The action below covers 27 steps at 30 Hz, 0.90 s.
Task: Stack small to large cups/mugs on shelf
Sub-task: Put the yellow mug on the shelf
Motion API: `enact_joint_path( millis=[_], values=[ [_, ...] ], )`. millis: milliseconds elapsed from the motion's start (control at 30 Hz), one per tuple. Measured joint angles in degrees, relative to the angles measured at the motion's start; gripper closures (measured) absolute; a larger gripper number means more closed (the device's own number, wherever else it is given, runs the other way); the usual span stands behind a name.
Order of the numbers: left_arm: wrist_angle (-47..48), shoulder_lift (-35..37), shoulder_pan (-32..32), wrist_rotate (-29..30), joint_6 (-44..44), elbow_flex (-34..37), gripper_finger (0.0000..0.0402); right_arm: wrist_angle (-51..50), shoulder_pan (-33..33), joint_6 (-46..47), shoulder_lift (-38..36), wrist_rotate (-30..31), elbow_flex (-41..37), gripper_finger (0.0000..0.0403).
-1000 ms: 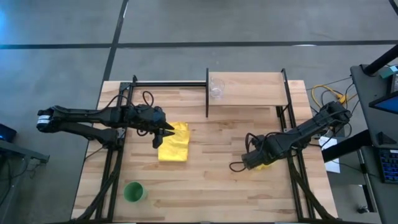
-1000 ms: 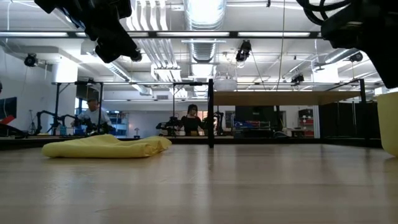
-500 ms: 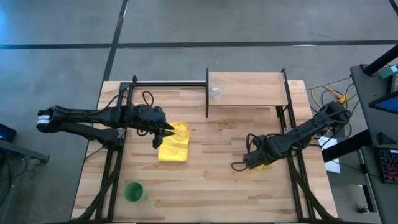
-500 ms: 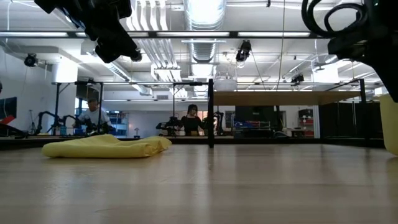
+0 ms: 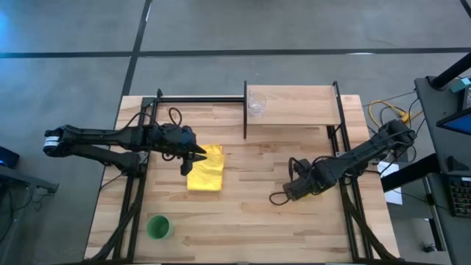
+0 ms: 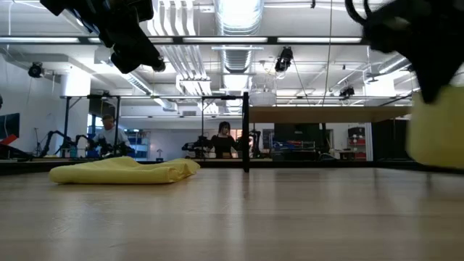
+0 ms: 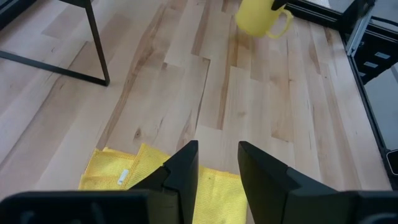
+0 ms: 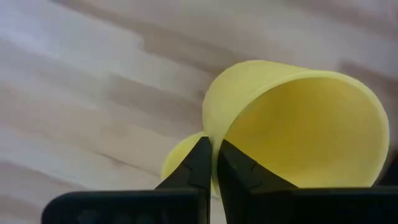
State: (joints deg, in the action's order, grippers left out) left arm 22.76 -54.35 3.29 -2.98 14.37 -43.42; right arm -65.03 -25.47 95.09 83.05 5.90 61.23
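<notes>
The yellow mug (image 8: 298, 124) hangs in my right gripper (image 8: 214, 152) over the right half of the table. In the high view the gripper (image 5: 294, 190) covers it. The low view shows the mug (image 6: 435, 134) blurred at the right. The clear cup (image 5: 255, 104) stands on its base at the left end of the raised wooden shelf (image 5: 302, 110). The green cup (image 5: 158, 227) stands near the table's near left corner. My left gripper (image 5: 196, 156) hovers open above the flat yellow cloth (image 5: 206, 168), well above it in the low view (image 6: 138, 51). My right gripper pinches the mug's wall at the rim (image 8: 211, 134), one finger inside the mouth and one outside, beside the handle (image 8: 180, 158). The fingers come from above, pointing almost straight down. The mug hangs below them, tilted and off the table.
The shelf's black posts (image 5: 245, 110) and a black rail (image 5: 199, 99) stand along the table's far side. The yellow cloth lies left of centre. Bare wood lies between the cloth and the mug. People and equipment show in the room beyond the table.
My right gripper has shifted a little toward the table's left, taking the yellow mug with it. The mug now shows farther left and blurred in the low view.
</notes>
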Motion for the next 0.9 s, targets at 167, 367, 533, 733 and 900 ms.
enact_joint_path(
  millis=[167, 367, 533, 733, 900],
  values=[
    [-0.14, 0.00, 0.00, 0.00, 0.00, 0.00, 0.0302, -5.31, 4.38, -7.75, -0.40, 9.25, 9.99, 0.0393],
    [-1.33, 0.00, -0.02, 0.00, 0.11, 0.00, 0.0302, -13.51, 12.40, -21.05, -0.42, 17.96, 23.43, 0.0394],
    [-1.33, 0.02, -0.01, 0.00, 0.24, 0.00, 0.0302, -15.84, 20.47, -34.08, 0.39, 22.36, 33.82, 0.0394],
    [-1.33, 0.02, 0.00, 0.00, 0.26, 0.00, 0.0302, -18.06, 30.26, -47.52, 4.26, 23.06, 43.33, 0.0394],
    [-1.31, 0.02, 0.00, 0.00, 0.28, 0.00, 0.0302, -25.42, 37.68, -54.20, 9.99, 15.61, 49.09, 0.0394]
  ],
)
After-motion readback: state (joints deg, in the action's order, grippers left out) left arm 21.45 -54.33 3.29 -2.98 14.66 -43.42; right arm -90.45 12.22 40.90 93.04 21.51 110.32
